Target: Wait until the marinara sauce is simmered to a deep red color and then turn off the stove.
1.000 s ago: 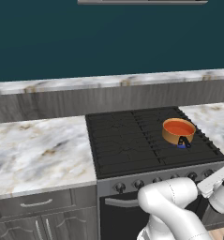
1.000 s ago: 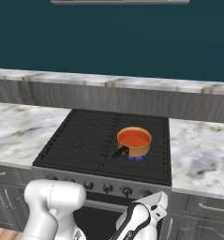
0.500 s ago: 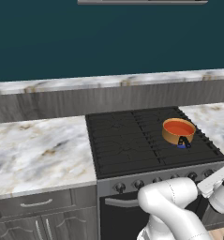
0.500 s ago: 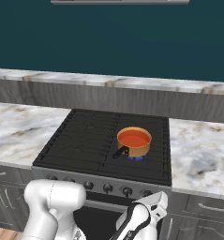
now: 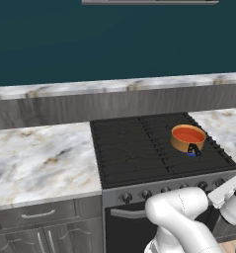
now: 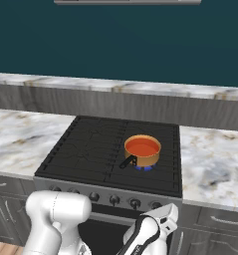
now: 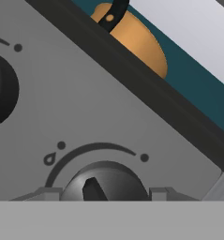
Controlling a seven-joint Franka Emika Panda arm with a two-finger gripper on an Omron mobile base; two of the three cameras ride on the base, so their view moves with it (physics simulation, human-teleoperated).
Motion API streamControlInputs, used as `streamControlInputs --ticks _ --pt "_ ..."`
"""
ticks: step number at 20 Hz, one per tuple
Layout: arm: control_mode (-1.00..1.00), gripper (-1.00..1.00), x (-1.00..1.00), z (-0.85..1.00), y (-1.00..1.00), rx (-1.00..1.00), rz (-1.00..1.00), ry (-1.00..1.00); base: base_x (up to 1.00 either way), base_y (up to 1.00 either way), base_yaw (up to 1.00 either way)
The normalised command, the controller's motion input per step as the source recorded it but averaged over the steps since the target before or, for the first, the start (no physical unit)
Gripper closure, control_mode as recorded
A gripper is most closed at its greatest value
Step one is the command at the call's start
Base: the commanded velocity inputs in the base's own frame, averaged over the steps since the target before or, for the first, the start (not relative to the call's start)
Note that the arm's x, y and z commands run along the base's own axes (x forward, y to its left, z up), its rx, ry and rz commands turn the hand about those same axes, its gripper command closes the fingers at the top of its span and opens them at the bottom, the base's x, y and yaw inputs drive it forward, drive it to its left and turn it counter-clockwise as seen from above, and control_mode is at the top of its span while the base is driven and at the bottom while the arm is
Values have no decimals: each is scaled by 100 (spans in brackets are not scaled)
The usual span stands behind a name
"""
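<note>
A small copper-tan pot stood on the right-hand front grate of the stove, its short dark handle angled toward the front edge and a blue flame showing beneath its base. The marinara sauce lay inside the pot as a smooth orange-red disc. Marble tabletop flanked the stove on both sides, with a raised ledge behind it against a dark teal wall. The white arm reached low in front of the stove's grey steel panel, where a row of dark knobs ran below the grates. Seen from the hand camera, the gripper was closed around one dark knob, its finger tips set at either side of it; above that knob the pot's underside rose past the stove's edge.
</note>
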Motion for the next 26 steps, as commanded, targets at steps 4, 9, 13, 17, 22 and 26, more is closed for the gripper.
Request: streamControlInputs --ticks 4,9,13,17,22,26 --pt "-100 100 0 0 0 0 0 0 0 0 0" --pt "-100 100 0 0 0 0 0 0 0 0 0" --pt "-100 100 0 0 0 0 0 0 0 0 0" --pt "-100 100 0 0 0 0 0 0 0 0 0" --pt "-100 100 0 0 0 0 0 0 0 0 0" --pt "-100 100 0 0 0 0 0 0 0 0 0"
